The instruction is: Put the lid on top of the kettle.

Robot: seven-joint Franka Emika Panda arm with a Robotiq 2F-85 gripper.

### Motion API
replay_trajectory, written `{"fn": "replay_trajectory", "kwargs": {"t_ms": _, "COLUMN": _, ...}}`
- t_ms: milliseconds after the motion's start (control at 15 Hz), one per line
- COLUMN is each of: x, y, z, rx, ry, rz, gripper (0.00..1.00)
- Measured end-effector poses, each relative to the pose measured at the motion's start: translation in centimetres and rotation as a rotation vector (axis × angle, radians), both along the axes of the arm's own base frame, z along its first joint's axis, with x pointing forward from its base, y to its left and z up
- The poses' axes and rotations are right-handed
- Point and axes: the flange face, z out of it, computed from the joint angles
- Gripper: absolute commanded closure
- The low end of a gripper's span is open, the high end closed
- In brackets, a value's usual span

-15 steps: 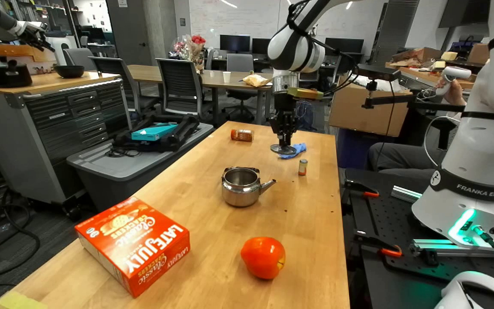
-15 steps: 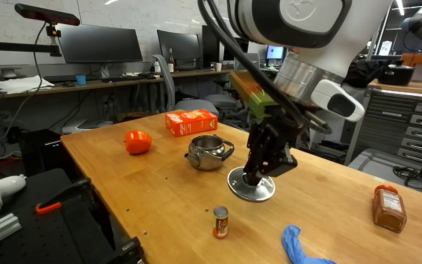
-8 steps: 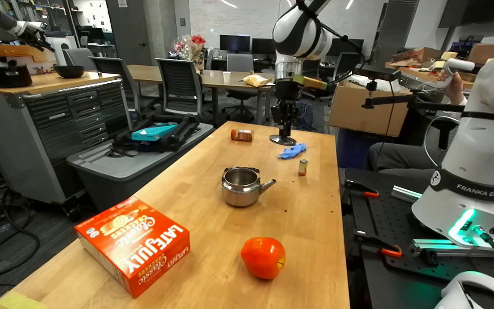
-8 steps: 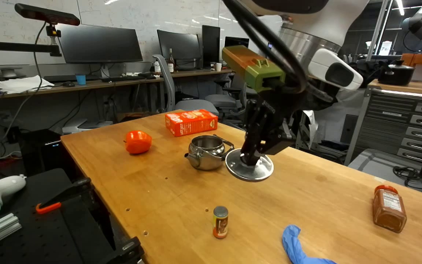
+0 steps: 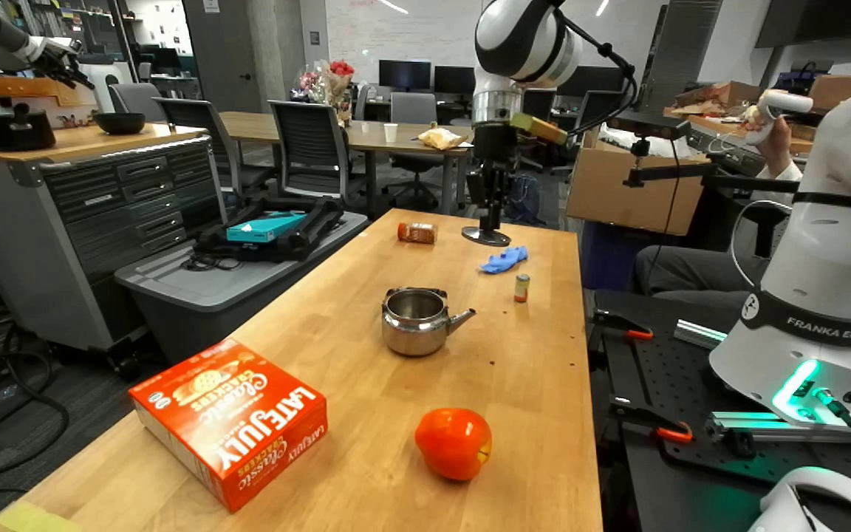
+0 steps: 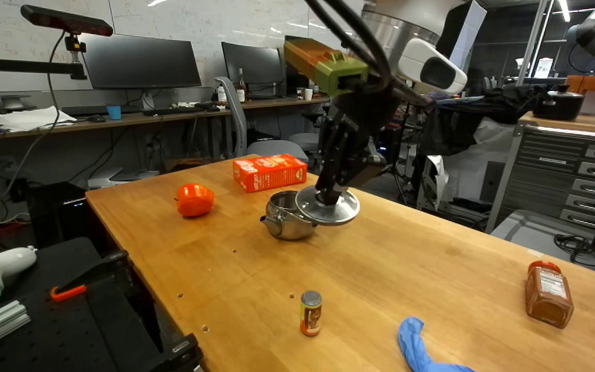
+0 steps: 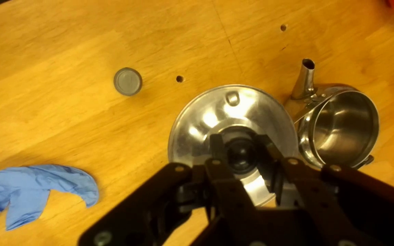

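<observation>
The lid is a round silvery disc with a black knob, seen in the wrist view (image 7: 197, 130) and in both exterior views (image 5: 476, 238) (image 6: 346, 211). My gripper (image 7: 239, 147) is shut on the lid's black knob and holds it in the air above the table; it also shows in an exterior view (image 6: 330, 194). The steel kettle (image 5: 414, 329) stands upright on the table with its mouth open and its spout to the side. In the wrist view the kettle (image 7: 306, 130) is just right of the lid. In an exterior view the lid hides part of the kettle (image 6: 287, 227).
A small jar (image 6: 311, 312) stands near the table's edge, with a blue glove (image 6: 419, 346) nearby. A spice bottle (image 5: 417, 233) lies at the table's far end. A red cracker box (image 5: 230, 417) and an orange-red fruit (image 5: 453, 443) are beyond the kettle.
My gripper has risen with the lid, higher in both exterior views, and has moved closer to the kettle. The kettle and the other table objects have not moved.
</observation>
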Motion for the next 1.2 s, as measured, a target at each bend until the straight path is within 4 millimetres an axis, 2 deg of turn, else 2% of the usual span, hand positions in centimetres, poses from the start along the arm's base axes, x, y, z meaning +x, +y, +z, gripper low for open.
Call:
{"fn": "replay_trajectory", "kwargs": {"t_ms": 467, "x": 0.7, "y": 4.3, "z": 1.4, "rx": -0.002, "ry": -0.021, "rz": 0.074, "gripper": 0.88}}
{"fn": "replay_trajectory", "kwargs": {"t_ms": 1200, "x": 2.1, "y": 9.0, "z": 2.9, "rx": -0.018, "ry": -0.059, "rz": 0.107, "gripper": 0.88}}
